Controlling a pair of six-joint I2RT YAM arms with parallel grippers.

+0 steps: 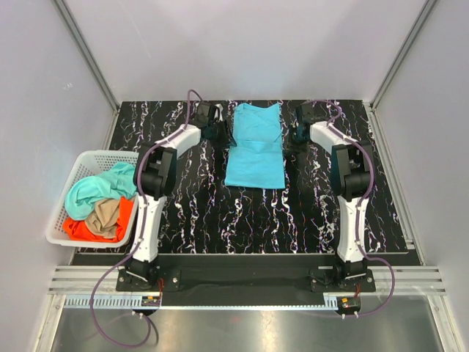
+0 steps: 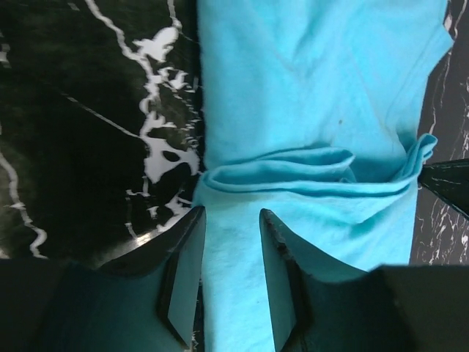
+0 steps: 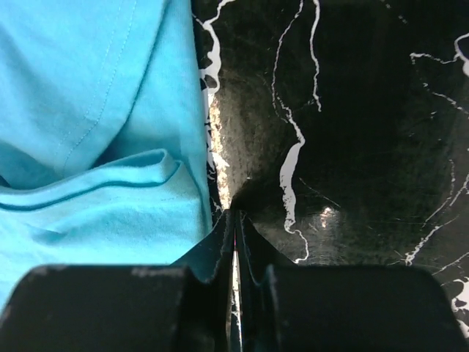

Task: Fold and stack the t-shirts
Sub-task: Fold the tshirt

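A bright cyan t-shirt (image 1: 255, 147) lies folded into a long strip at the back middle of the black marbled table (image 1: 293, 220). In the left wrist view the cyan t-shirt (image 2: 315, 88) has a raised crease across it. My left gripper (image 1: 215, 126) is at the strip's left edge. Its fingers stand apart in the left wrist view, left gripper (image 2: 233, 216), with flat cyan cloth showing below the gap. My right gripper (image 1: 299, 132) is just off the right edge. In the right wrist view the right gripper (image 3: 234, 214) is shut on nothing, over bare table beside the cyan t-shirt (image 3: 88, 110).
A white lattice basket (image 1: 94, 155) sits at the table's left edge. It holds a mint-teal t-shirt (image 1: 91, 191), a tan t-shirt (image 1: 106, 214) and an orange-red t-shirt (image 1: 80, 231), all bunched up. Grey walls close in the table on three sides.
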